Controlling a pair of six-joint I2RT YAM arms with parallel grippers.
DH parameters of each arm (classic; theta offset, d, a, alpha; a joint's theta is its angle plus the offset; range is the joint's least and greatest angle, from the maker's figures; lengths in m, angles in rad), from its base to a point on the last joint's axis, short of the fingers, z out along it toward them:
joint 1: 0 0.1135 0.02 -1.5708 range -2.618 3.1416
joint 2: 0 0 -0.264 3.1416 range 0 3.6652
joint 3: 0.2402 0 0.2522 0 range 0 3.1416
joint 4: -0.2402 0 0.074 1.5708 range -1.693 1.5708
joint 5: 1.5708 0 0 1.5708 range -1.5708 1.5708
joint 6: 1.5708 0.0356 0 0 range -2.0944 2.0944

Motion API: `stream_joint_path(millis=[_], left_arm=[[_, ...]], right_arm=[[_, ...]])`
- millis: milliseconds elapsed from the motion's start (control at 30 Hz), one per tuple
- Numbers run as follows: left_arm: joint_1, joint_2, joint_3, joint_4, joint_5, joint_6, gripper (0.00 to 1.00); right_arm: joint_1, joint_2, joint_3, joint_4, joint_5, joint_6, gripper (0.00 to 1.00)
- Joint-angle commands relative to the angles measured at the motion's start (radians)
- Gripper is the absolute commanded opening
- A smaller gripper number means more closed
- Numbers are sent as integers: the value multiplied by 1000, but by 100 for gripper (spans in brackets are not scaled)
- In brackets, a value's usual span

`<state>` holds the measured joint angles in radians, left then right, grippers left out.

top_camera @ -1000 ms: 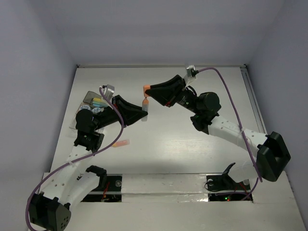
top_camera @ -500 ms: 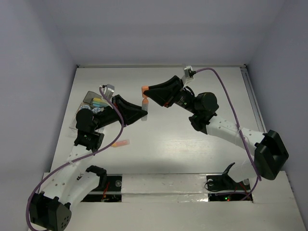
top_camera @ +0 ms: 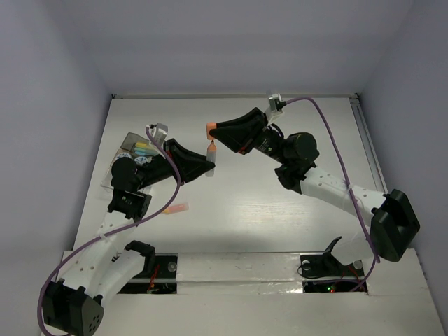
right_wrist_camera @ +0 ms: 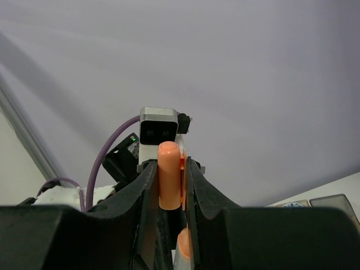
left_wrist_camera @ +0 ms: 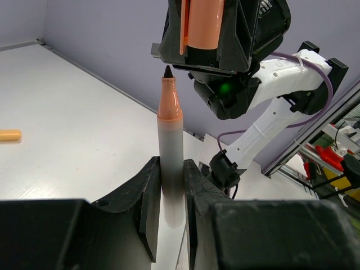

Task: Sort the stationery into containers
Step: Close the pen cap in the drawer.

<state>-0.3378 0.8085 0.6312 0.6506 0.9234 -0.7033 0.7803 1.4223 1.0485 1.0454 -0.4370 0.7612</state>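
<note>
My left gripper (top_camera: 208,165) is shut on a grey-white marker (left_wrist_camera: 170,140) and holds it upright, its orange neck and black tip bare. My right gripper (top_camera: 213,129) is shut on the marker's orange cap (right_wrist_camera: 169,174), which hangs just above the tip with a small gap; the cap also shows in the left wrist view (left_wrist_camera: 201,22). The marker tip (right_wrist_camera: 183,247) shows below the cap in the right wrist view. A clear tray (top_camera: 127,145) at the left holds yellow and blue stationery and is partly hidden by my left arm.
A loose orange marker (top_camera: 178,208) lies on the white table in front of the left arm; it also shows in the left wrist view (left_wrist_camera: 8,135). Grey walls close the table at back and sides. Container edges (right_wrist_camera: 336,202) show low right in the right wrist view.
The right gripper with the cap has shifted very slightly left over the marker tip. The left gripper and marker have hardly moved.
</note>
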Motion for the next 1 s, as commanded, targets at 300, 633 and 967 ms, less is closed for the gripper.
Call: stream_joint_path(millis=[300,633,967], left_arm=[[13,-25,24,55,8,13,0],[13,-32,33,60,-1,13,0],[22,-37,25,99,-17,-18,0]], right_arm=[[5,20,8,45,3,-16,0],[5,18,-21,65,3,-13,0],[5,12,-50,87,4,0,0]])
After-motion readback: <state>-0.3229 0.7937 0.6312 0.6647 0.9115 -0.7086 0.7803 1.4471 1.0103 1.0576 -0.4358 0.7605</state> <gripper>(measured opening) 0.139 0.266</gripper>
